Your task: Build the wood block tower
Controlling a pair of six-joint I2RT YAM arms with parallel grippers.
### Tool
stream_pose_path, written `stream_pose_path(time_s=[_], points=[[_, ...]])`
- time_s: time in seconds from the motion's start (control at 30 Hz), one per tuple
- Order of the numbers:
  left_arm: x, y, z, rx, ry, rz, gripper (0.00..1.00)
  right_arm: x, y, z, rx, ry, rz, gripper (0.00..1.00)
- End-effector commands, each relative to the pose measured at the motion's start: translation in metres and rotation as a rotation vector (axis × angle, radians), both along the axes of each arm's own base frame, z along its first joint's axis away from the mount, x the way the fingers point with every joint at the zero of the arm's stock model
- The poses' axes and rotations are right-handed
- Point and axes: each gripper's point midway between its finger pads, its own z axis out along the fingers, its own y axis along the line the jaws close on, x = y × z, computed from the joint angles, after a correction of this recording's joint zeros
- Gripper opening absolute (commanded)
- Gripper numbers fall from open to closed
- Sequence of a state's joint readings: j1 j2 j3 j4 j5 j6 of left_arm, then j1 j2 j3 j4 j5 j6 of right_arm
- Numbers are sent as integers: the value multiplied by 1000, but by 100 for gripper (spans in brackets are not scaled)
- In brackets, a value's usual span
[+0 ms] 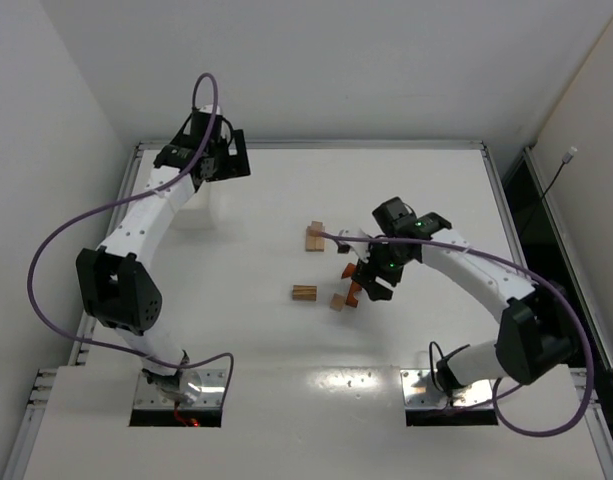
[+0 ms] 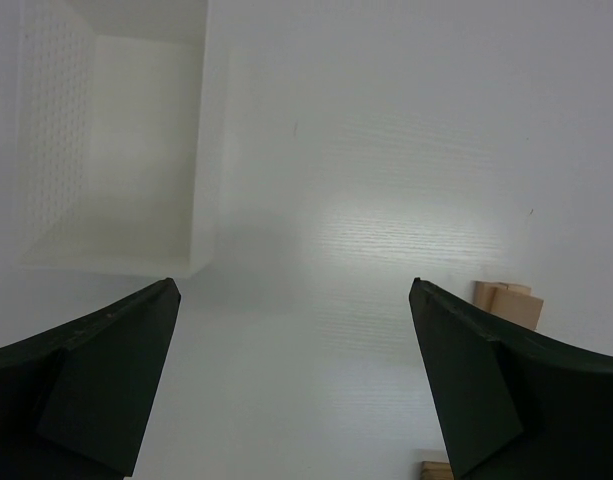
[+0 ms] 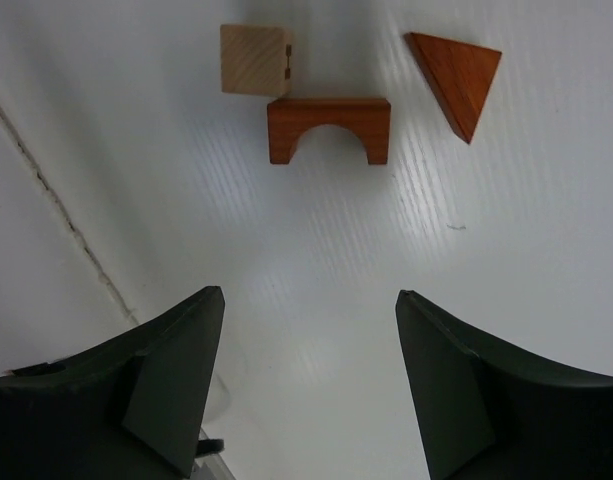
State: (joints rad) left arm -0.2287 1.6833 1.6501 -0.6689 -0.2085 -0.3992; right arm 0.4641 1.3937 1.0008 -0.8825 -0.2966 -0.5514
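Observation:
Wood blocks lie loose in the middle of the table: a tan block (image 1: 314,237), a tan bar (image 1: 304,292), a tan cube (image 1: 338,301) and reddish-brown pieces (image 1: 348,270) beside my right gripper (image 1: 369,283). The right wrist view shows the tan cube (image 3: 254,58), a reddish-brown arch (image 3: 329,128) and a reddish-brown wedge (image 3: 456,68) ahead of the right gripper (image 3: 311,300), which is open and empty. My left gripper (image 1: 214,160) is at the far left, open and empty (image 2: 294,285). A tan block (image 2: 506,303) shows past its right finger. No stacked tower shows.
A white tray (image 2: 116,150) stands just ahead and left of the left gripper; it shows faintly in the top view (image 1: 214,208). The table has a raised rim (image 1: 316,145) at the back. White walls close in on the left and back.

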Motion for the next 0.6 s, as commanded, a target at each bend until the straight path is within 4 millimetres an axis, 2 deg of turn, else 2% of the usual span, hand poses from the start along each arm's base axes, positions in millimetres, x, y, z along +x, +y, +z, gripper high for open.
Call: stream_pose_path(time_s=[0.0,0.07,0.1,0.23,0.37,0.43,0.57], points=[[-1,14,13,34,-50,24,100,8,26,-9,53,-7,6,66],[-4,17,14,50,-52,29,100,16,39,-11,63,-5,-25,65],[-6,18,18,56,-60,23,100,12,41,-24,34,34,-24,65],[-9,26,14,75,-51,37,100,16,62,-39,21,78,-62,61],[-12,29,10,92,-42,38,100,23,76,-45,9,52,-80,57],[-12,29,10,92,-42,38,100,21,86,-42,10,30,-57,57],[-13,33,6,101,-32,41,100,19,94,-47,-23,14,-61,57]])
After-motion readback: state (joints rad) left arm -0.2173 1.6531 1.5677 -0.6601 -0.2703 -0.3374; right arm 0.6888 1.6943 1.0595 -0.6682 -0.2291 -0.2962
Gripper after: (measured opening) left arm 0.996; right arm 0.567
